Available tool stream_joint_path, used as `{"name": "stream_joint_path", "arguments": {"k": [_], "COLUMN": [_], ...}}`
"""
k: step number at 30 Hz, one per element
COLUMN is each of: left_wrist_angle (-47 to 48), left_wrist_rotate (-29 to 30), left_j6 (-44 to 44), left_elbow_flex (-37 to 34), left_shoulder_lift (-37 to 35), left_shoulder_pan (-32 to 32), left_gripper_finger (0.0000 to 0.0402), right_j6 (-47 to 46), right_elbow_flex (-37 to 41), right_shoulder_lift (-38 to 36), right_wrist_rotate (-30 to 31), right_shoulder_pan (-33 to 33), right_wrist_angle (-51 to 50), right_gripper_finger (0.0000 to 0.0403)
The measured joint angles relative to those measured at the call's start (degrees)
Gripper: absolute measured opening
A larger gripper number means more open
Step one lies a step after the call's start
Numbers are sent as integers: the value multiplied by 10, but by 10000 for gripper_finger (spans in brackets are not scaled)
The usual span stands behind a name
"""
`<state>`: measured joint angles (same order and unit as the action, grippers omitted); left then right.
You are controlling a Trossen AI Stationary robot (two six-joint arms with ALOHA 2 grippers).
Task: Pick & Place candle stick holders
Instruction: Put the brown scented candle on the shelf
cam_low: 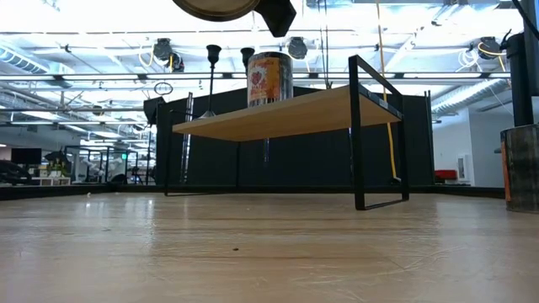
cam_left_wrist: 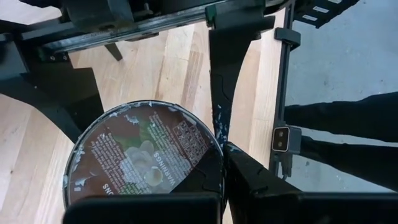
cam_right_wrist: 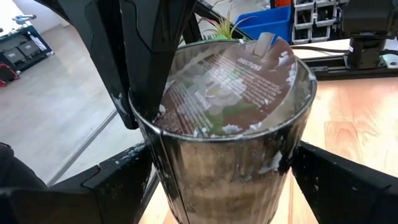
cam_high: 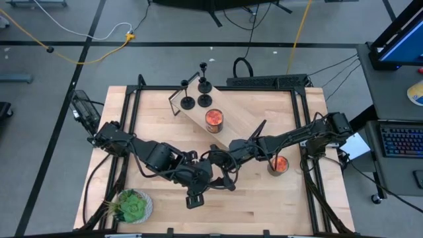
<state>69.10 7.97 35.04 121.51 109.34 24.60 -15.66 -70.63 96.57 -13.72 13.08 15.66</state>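
Note:
Both grippers meet over the table's middle on a silver metal candle tin (cam_right_wrist: 230,155) with a brown printed label on one end (cam_left_wrist: 146,155). My left gripper (cam_left_wrist: 214,186) and my right gripper (cam_right_wrist: 224,186) are both shut on it. In the low view the tin (cam_low: 215,8) is high above the tabletop. Several black candle stick holders (cam_high: 203,99) stand on their round bases at the far end of a wooden shelf (cam_high: 231,122). No gripper touches them. My left gripper pinches the rim of the tin's labelled end (cam_left_wrist: 214,165). One finger (cam_left_wrist: 143,208) lies on the label side and the other (cam_left_wrist: 261,186) outside the wall. The tin is lifted clear of the table. My right gripper holds the tin's round wall (cam_right_wrist: 186,186) between its two fingers (cam_right_wrist: 118,180), one on each side, across the tin below the labelled end. The tin is clear of the table, its labelled end turned toward my right wrist camera.
An orange candle jar (cam_high: 213,119) stands on the shelf and another (cam_high: 278,164) on the table at the right. A leafy green plant (cam_high: 132,206) sits at the near left corner. Black frame rails (cam_high: 301,132) run along the table's sides.

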Motion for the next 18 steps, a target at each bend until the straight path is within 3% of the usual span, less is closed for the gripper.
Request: {"name": "stream_joint_path", "arguments": {"k": [18], "left_wrist_angle": [3], "left_wrist_rotate": [28], "left_j6": [13], "left_elbow_flex": [0], "left_shoulder_lift": [0], "left_shoulder_pan": [10], "left_gripper_finger": [0], "right_j6": [42], "right_elbow_flex": [0], "right_shoulder_lift": [0], "right_wrist_rotate": [1], "right_shoulder_pan": [-3], "right_wrist_angle": [2], "right_gripper_finger": [356]}}
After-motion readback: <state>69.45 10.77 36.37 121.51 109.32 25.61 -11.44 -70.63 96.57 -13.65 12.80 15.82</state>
